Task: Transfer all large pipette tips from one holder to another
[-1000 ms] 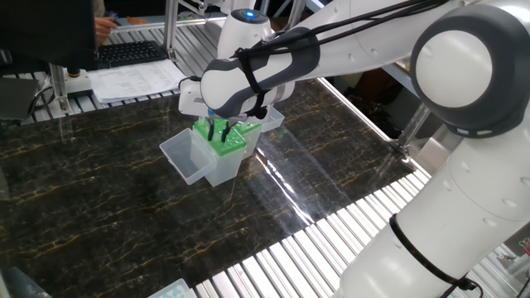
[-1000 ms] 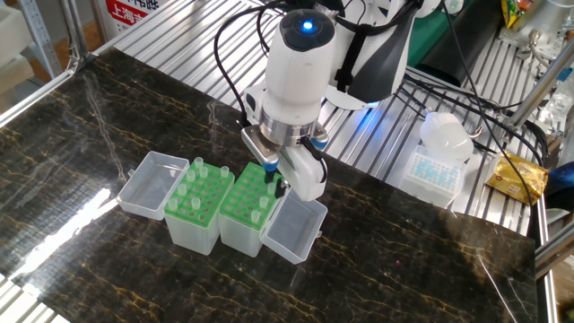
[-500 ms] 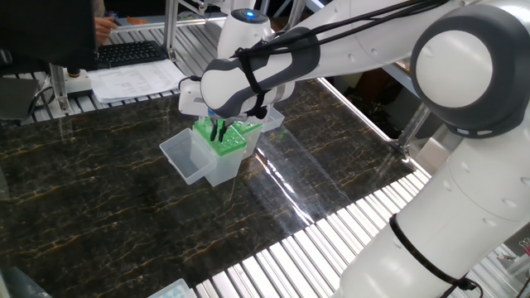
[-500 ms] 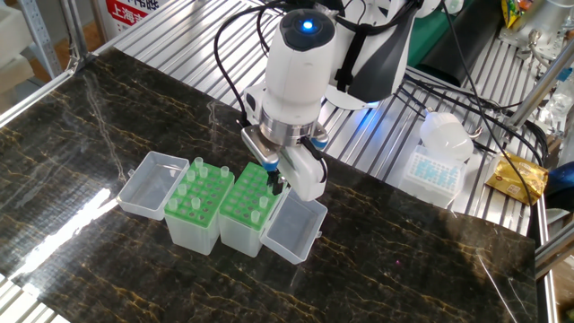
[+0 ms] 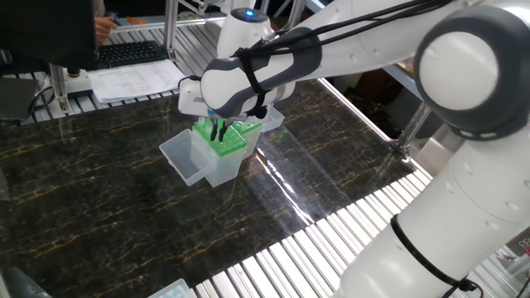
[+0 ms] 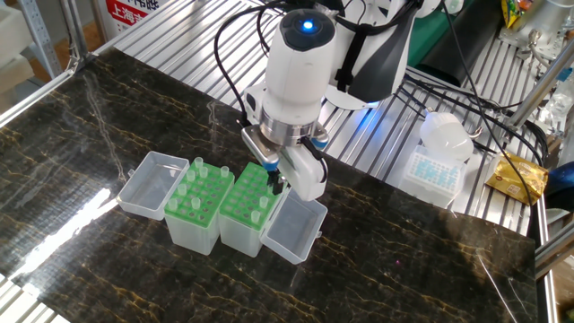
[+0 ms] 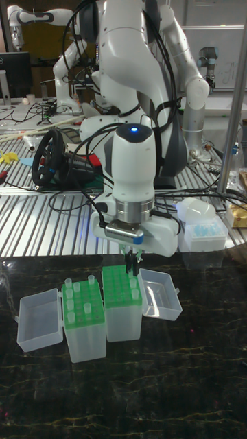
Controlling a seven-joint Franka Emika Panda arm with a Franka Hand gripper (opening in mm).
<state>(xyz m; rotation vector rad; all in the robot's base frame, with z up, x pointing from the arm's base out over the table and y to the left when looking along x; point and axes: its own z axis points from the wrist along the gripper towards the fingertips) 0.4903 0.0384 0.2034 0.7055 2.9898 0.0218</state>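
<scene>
Claw (image 6: 277,184) sits low over the far edge of the right-hand rack (image 6: 247,199), fingers pointing straight down. Fingers look close together, but I can't tell whether they're pinching a tip. Pipette tips (image 6: 195,186) stand upright in the left-hand rack (image 6: 197,205), just beside the right-hand rack; a few more stand in that one. Tip axis is vertical, same as the claw's approach, so any lift should go straight up. Both racks sit on the worktop (image 6: 134,117), lids open outward.

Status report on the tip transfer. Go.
Gripper low over one green rack, jaw state unclear. Most large pipette tips stand in the other rack. Open lids flank both boxes; nothing blocking.
</scene>
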